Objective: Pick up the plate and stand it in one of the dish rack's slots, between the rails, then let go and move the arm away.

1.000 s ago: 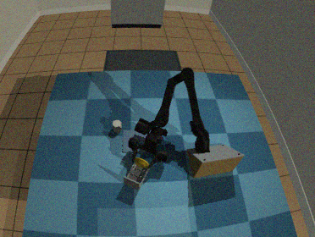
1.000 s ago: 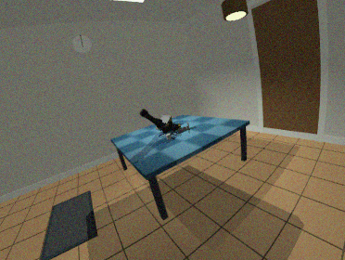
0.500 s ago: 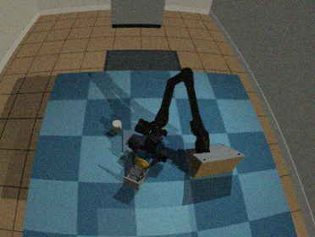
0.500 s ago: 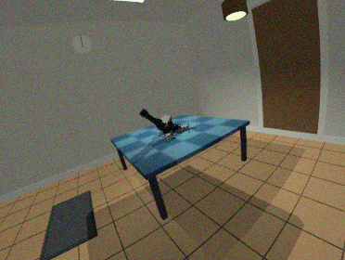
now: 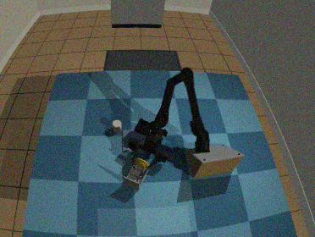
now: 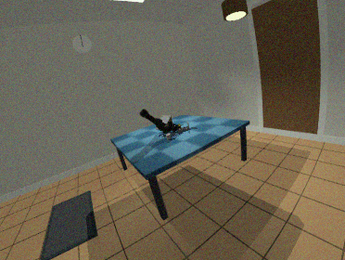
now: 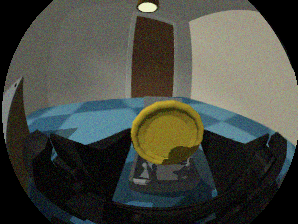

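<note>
The yellow plate [image 5: 141, 162] [image 7: 166, 131] stands upright on its edge in the grey dish rack [image 5: 134, 177] [image 7: 154, 177], between the rails, at the rack's near end to the arm. My gripper [image 5: 143, 157] [image 7: 166, 133] is low over the rack, and its dark fingers stand on either side of the plate, open and clear of its rim. In the wrist view the plate's face is turned to the camera and its lower edge sits down in the rack. In the exterior view the arm [image 6: 159, 123] is small and the plate cannot be made out.
A small white cup [image 5: 117, 124] stands on the blue checked table [image 5: 68, 161] [image 6: 195, 141] left of the arm. The arm's tan base box [image 5: 216, 162] sits to the right of the rack.
</note>
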Motion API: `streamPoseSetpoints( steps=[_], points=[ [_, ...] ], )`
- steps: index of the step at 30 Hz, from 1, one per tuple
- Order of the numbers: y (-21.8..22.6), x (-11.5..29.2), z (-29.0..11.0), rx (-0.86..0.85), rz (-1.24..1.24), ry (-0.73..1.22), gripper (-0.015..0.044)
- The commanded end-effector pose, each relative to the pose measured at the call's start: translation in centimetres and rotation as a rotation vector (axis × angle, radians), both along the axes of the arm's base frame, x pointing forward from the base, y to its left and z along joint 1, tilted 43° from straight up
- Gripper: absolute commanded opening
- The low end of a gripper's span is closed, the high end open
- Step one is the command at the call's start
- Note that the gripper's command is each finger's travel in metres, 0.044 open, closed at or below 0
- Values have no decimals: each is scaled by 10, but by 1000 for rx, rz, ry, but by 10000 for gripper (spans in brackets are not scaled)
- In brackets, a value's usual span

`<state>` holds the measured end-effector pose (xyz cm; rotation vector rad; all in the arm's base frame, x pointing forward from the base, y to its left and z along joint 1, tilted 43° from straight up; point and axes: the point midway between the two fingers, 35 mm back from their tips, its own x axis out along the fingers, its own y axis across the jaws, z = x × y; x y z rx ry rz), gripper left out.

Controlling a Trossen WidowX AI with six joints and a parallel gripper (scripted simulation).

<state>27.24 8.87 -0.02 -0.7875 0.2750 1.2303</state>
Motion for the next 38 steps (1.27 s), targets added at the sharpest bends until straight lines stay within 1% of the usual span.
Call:
streamPoseSetpoints(
  steps=[1,7,9,13,16,18,25,38],
  points=[
    [0,0,0,0,0,0,400],
    [0,0,0,0,0,0,400],
    [6,0,6,-3,1,3,400],
    [39,-4,41,-9,0,14,400],
    [65,-14,70,4,-6,17,400],
    [77,-16,82,15,-10,18,400],
    [80,-16,83,11,-22,38,400],
    [91,-30,76,-152,-265,356,400]
  ],
)
